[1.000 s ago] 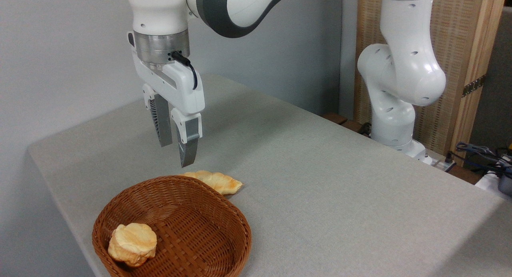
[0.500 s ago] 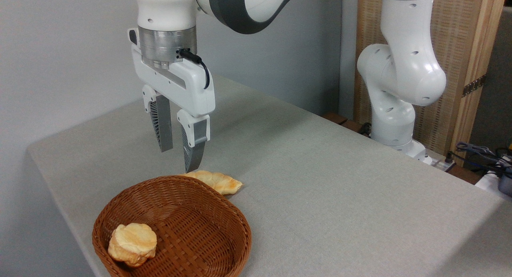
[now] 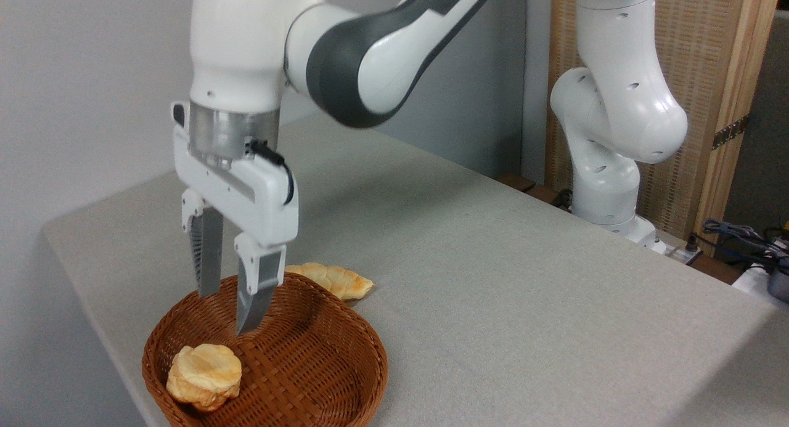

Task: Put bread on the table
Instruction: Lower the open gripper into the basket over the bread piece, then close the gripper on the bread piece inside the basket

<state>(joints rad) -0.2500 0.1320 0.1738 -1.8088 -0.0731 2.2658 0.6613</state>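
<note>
The bread (image 3: 204,376), a thick round bun with a lumpy rim and toasted edges, lies in the lower left of the frame inside a brown woven basket (image 3: 320,365), against the basket's left wall. The basket stands on the table (image 3: 524,279) near its front left corner. Above the basket, in the left half of the frame, the gripper (image 3: 228,313) points down at a slight tilt with its jaws fully open and nothing between them. The longer-looking fingertip reaches down inside the basket's rim, ending just above and to the right of the bun without touching it; the other finger ends near the basket's back rim. Behind the basket, touching or just beside its far rim, a flatter golden pastry (image 3: 336,280) lies on the grey cloth. The white arm (image 3: 370,63) sweeps in from the top centre, and its base (image 3: 607,187) stands at the table's far right edge before a wooden screen (image 3: 709,106).
</note>
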